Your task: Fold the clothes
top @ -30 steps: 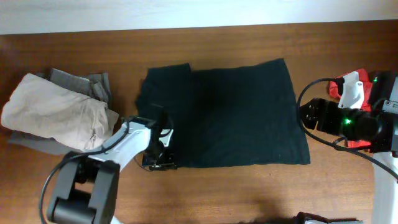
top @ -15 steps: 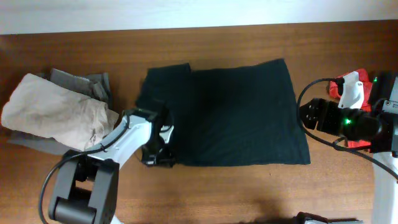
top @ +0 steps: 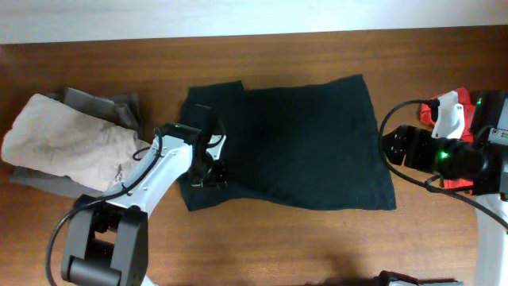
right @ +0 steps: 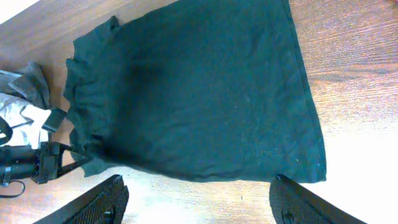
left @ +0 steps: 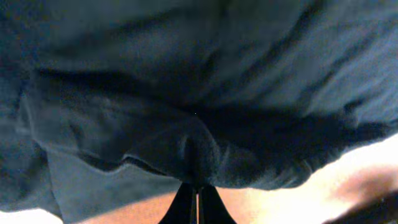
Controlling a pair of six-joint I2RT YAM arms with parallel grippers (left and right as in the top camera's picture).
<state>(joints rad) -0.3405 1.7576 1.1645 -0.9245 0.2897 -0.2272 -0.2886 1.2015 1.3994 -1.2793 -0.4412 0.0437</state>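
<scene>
Left gripper clenched on black T-shirt at its bunched lower-left corner. Shirt lies spread mid-table. Right gripper jaws apart, empty, just beside shirt's right edge.

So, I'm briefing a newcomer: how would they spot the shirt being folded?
Look at the middle of the wooden table. The black T-shirt lies spread there, its edge pinched by the left gripper. Neighbours differ: a bunched beige pile at left, a red garment at right.
</scene>
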